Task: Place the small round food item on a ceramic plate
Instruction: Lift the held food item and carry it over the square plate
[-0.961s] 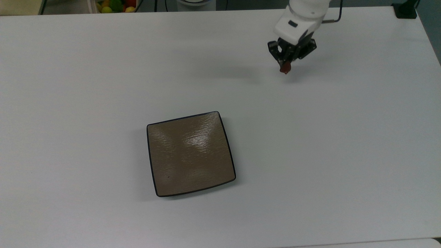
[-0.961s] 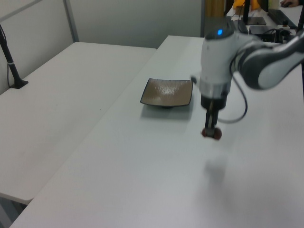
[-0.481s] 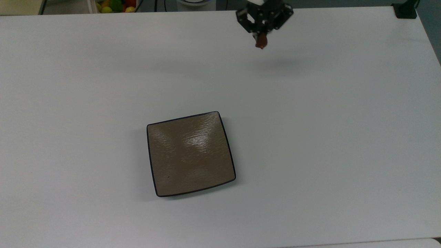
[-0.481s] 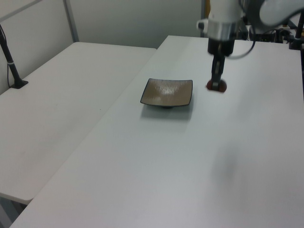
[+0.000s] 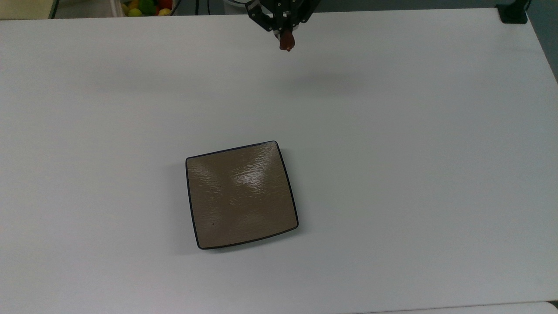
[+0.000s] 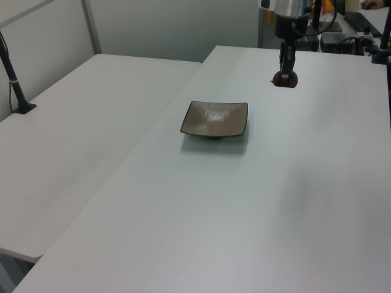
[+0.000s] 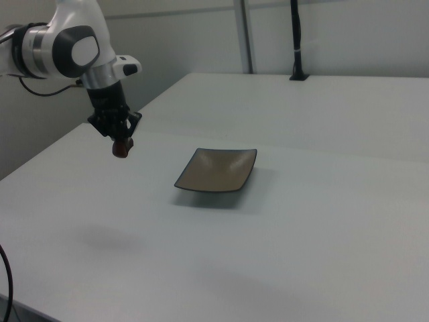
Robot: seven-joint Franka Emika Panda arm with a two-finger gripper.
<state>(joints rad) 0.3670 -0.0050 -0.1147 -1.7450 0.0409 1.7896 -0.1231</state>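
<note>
My gripper (image 5: 286, 38) (image 6: 286, 72) (image 7: 121, 144) is shut on the small round food item (image 5: 287, 42) (image 6: 285, 78) (image 7: 121, 148), a dark reddish-brown glossy lump hanging well above the white table. It is near the top edge of the top view. The ceramic plate (image 5: 241, 194) (image 6: 215, 118) (image 7: 218, 170), square, tan-brown with a thin black rim, lies flat on the table with nothing on it, far below the gripper in the top view and to the right view's right of it.
A container of yellow, green and red fruits (image 5: 147, 7) sits off the table at the top view's top left. A black post (image 7: 295, 40) (image 6: 13, 79) stands on the adjoining table. The white table (image 5: 392, 174) spreads bare around the plate.
The gripper, still holding the food item, has risen and travelled toward the top view's left and top edge, from the upper right to near the top centre. The plate has not moved.
</note>
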